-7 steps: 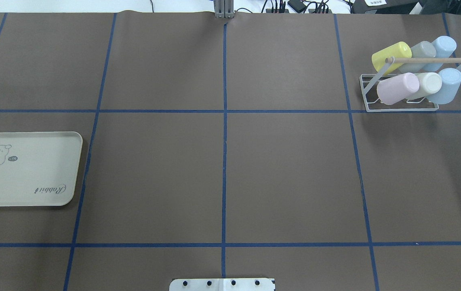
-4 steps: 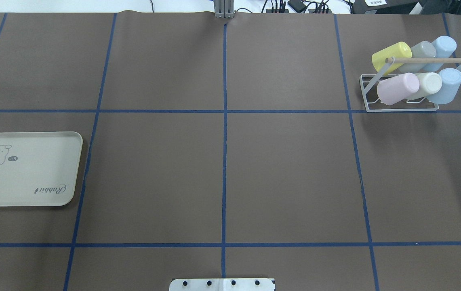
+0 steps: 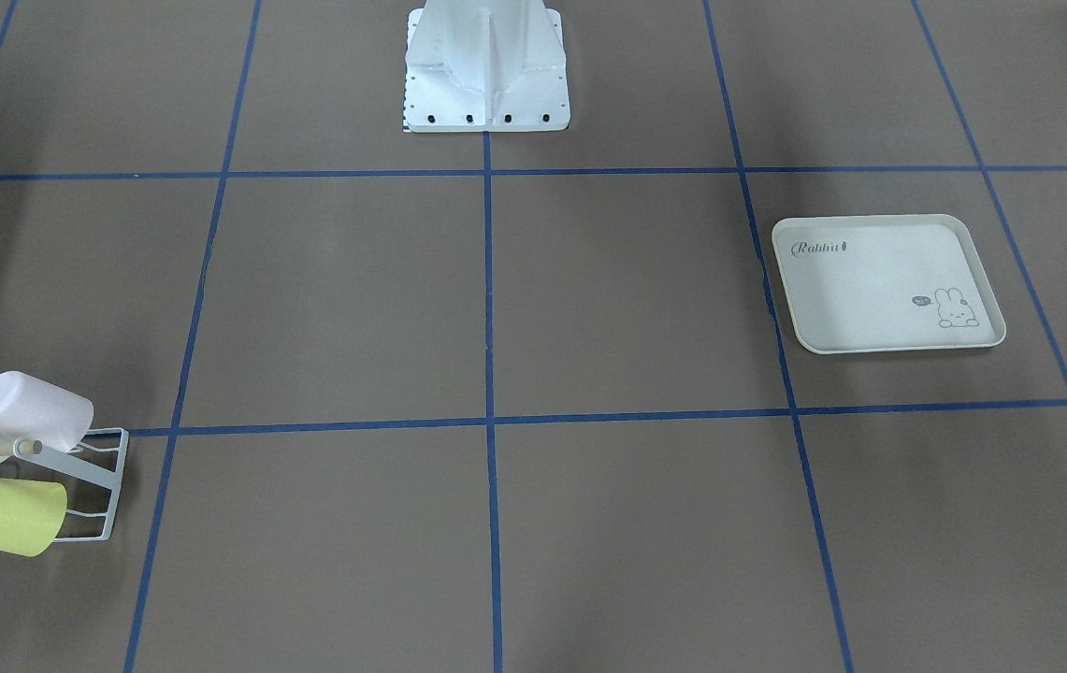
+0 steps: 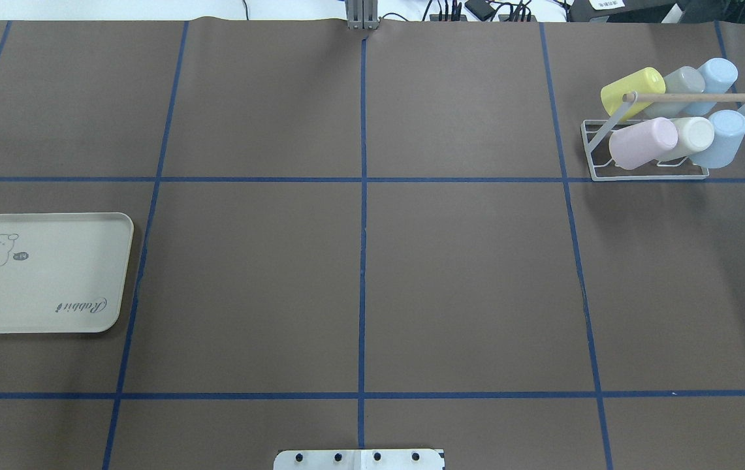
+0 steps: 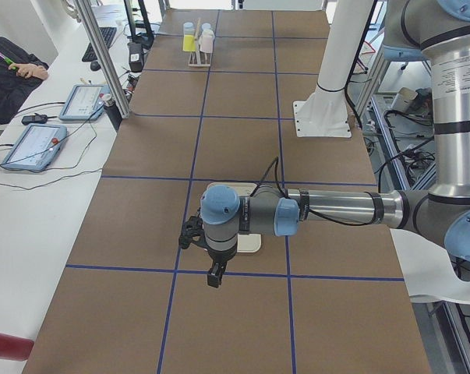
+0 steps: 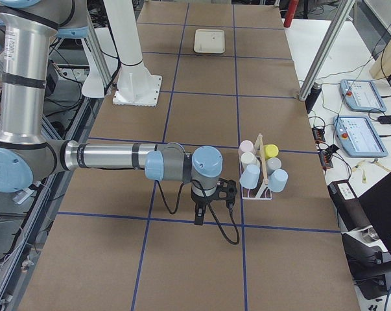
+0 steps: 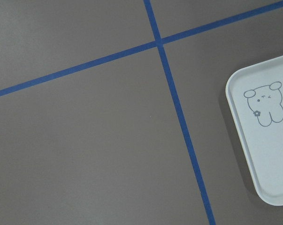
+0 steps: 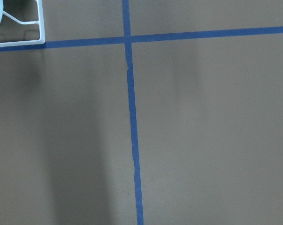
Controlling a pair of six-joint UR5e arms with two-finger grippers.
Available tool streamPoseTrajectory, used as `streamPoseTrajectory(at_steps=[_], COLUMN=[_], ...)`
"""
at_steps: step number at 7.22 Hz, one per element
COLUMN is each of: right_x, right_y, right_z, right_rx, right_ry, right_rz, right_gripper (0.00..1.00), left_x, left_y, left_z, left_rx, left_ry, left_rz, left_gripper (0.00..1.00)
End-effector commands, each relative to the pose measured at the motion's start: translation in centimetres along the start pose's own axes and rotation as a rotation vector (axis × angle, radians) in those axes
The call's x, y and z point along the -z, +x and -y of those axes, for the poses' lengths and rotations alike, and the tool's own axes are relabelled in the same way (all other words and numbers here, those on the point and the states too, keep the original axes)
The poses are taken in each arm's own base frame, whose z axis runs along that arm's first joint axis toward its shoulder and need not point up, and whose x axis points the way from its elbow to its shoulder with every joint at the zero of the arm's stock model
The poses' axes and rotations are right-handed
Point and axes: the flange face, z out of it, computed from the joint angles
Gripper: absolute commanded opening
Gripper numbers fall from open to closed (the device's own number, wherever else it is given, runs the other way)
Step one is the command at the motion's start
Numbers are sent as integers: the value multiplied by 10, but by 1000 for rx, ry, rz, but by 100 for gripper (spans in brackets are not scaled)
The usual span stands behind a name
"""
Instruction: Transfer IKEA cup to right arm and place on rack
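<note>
The white wire rack (image 4: 646,171) with its wooden dowel stands at the far right of the table and also shows in the front-facing view (image 3: 112,486). Several pastel IKEA cups hang on it, among them a yellow cup (image 4: 630,88) and a pink cup (image 4: 640,143). The right arm (image 6: 111,157) reaches over the table, and my right gripper (image 6: 198,217) hangs just left of the rack (image 6: 263,194). My left gripper (image 5: 213,276) hangs beside the cream tray (image 5: 250,243). Whether either gripper is open or shut I cannot tell. No fingers show in the wrist views.
The cream rabbit tray (image 4: 39,307) lies at the table's left with nothing on it. The white robot base (image 3: 486,65) stands at the near middle edge. Blue tape lines grid the brown table. Tablets and a person's hand (image 5: 32,72) are at a side bench.
</note>
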Motion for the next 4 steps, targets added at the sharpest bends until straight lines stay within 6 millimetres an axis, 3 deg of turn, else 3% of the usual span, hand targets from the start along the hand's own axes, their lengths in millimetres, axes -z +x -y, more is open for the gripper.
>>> streamPoseTrajectory(at_steps=[1,4], right_x=[0,0], right_y=[-2,-4], right_z=[0,1], right_rx=[6,8], right_ry=[0,1], right_rz=[2,16], right_gripper=[100,100], left_x=[9,11], left_y=[6,7], left_z=[9,11], left_rx=[-43,-68], left_ry=[45,74], left_rz=[13,22], left_gripper=[100,100])
